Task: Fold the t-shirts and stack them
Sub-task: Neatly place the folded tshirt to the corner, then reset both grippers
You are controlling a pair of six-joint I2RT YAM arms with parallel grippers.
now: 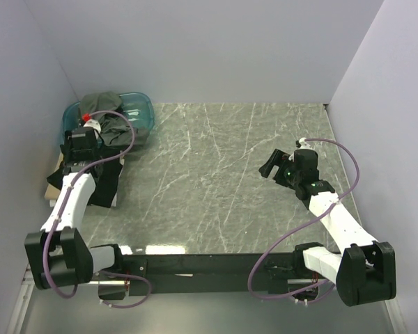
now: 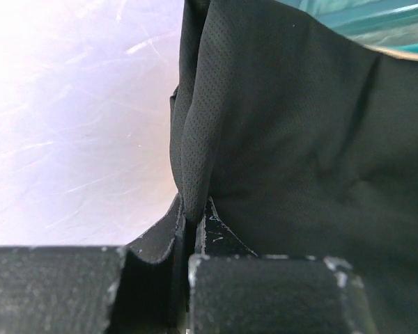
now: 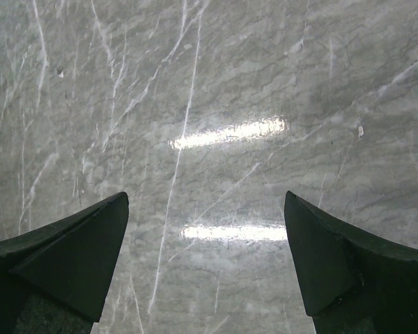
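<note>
Cloth from the black shirt [image 2: 299,139] is pinched in the left gripper [image 2: 194,221]. Its jaws are closed on a raised ridge of the mesh fabric, with only that thin fold between them. The shirt lies bunched at the far-left edge of the table [image 1: 216,174], just in front of the teal tub [image 1: 145,111], and part of it appears to hang over the edge of a tan cardboard box. A grey-olive shirt [image 1: 108,111] is heaped in the tub. A bit of the box [image 1: 51,189] shows under the black shirt's near-left corner.

The right gripper [image 3: 206,198] hangs over bare table well to the right, its jaws wide apart and holding nothing.

The step in hand looks like letting go of the black shirt at the box by the tub. To do it well, the gripper should open and let the shirt drop at the box. The hold is on a ridge, not a hem or shoulder. The right gripper can stay where it is. The shirt should also drop clear of the tub, so the cloth does not snag its rim.
</note>
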